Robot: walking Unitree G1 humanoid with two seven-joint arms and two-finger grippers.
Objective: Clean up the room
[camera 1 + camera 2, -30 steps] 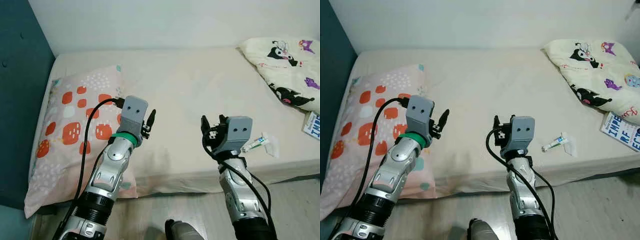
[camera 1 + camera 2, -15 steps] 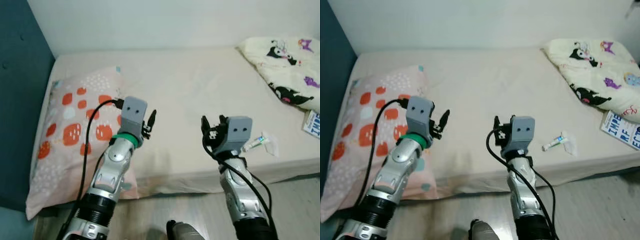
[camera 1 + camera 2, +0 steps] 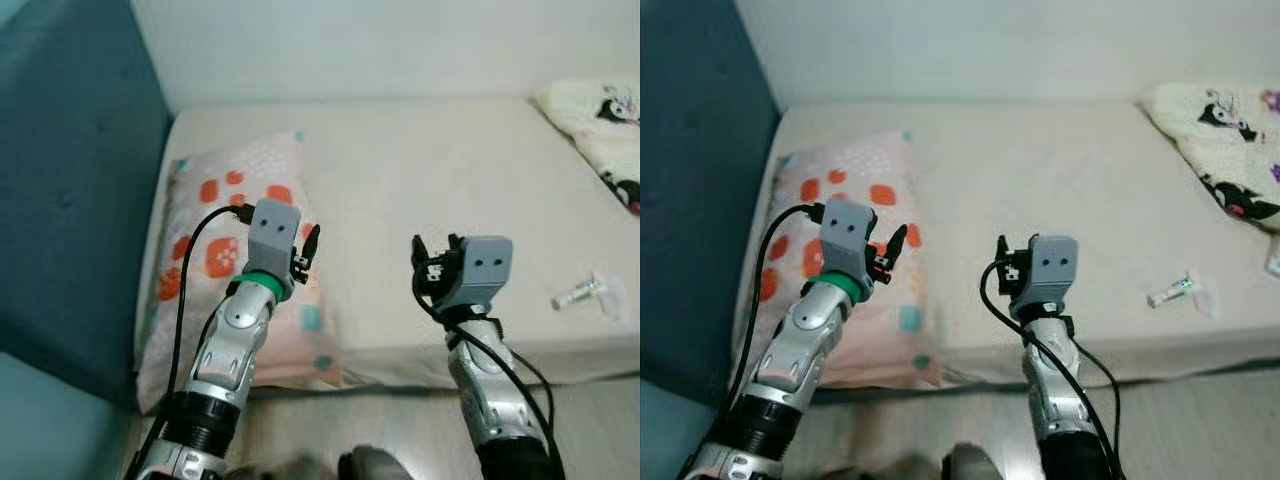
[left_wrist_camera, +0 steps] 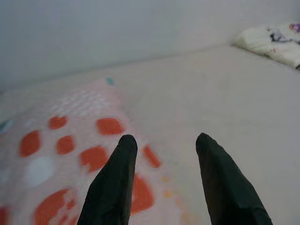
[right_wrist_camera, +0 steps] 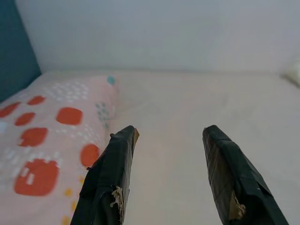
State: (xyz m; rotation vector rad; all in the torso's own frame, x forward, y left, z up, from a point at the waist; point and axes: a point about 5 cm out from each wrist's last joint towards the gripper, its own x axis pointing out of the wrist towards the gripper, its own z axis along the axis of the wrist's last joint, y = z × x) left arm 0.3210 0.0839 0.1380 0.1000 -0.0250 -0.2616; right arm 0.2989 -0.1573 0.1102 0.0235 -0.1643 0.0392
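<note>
You're standing at the bed (image 3: 430, 170), both arms raised over its near edge, nothing held. Left gripper (image 4: 164, 154) hovers over the pillow (image 3: 225, 250), fingers apart and empty. Right gripper (image 5: 168, 154) sits further along the near edge, away from the pillow, fingers also apart and empty.

The pillow, pink with orange-red blotches, lies at the head end of the bed against the dark teal headboard (image 3: 70, 200), and its near end droops over the mattress edge. A small tube (image 3: 1168, 294) with a scrap of white wrapper lies on the bed well apart from the pillow, near the front edge past your right gripper. A cartoon-print blanket (image 3: 1230, 150) is bunched at the far end.

Likely step: deal with the pillow. It looks soft, light and floppy, and will sag from any single pinch. Take it at the overhanging corner or edge seam, pinching a good fold of fabric. The tube is small, light and may roll; grip across its body.
</note>
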